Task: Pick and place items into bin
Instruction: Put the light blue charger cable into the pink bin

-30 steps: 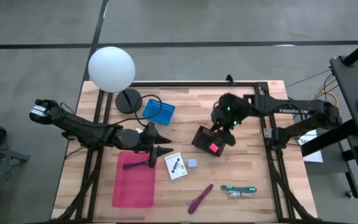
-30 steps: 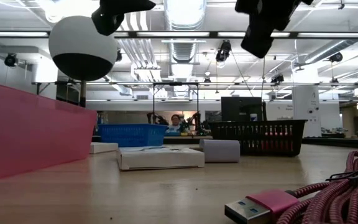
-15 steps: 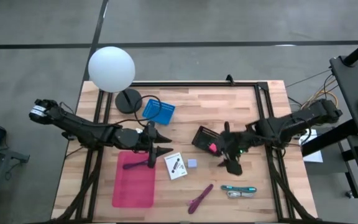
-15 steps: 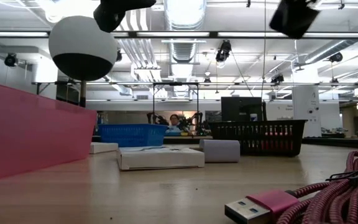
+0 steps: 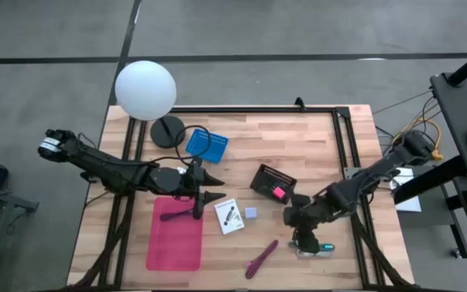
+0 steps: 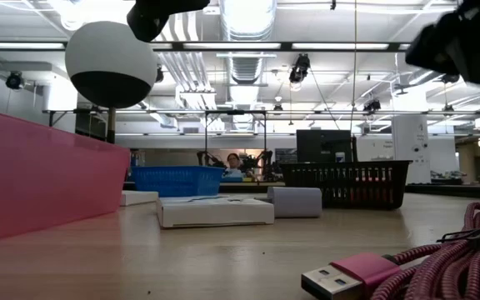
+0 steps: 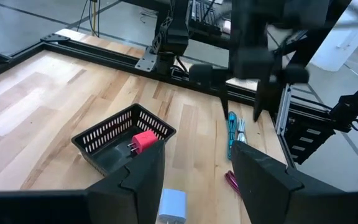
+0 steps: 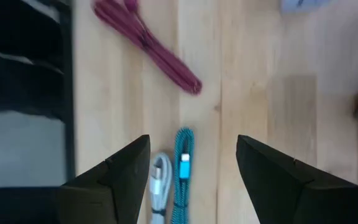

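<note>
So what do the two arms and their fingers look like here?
Both arms are dark, jointed and slim. The left gripper has black, pointed fingers with flat angular faces. The right gripper has matching dark wedge-shaped fingers. No markings are legible.

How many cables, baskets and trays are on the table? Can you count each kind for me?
Cables: 3 (magenta cable, teal cable, white cable)
Baskets: 2 (blue basket, black basket)
Trays: 1 (pink tray)
Total: 6
</note>
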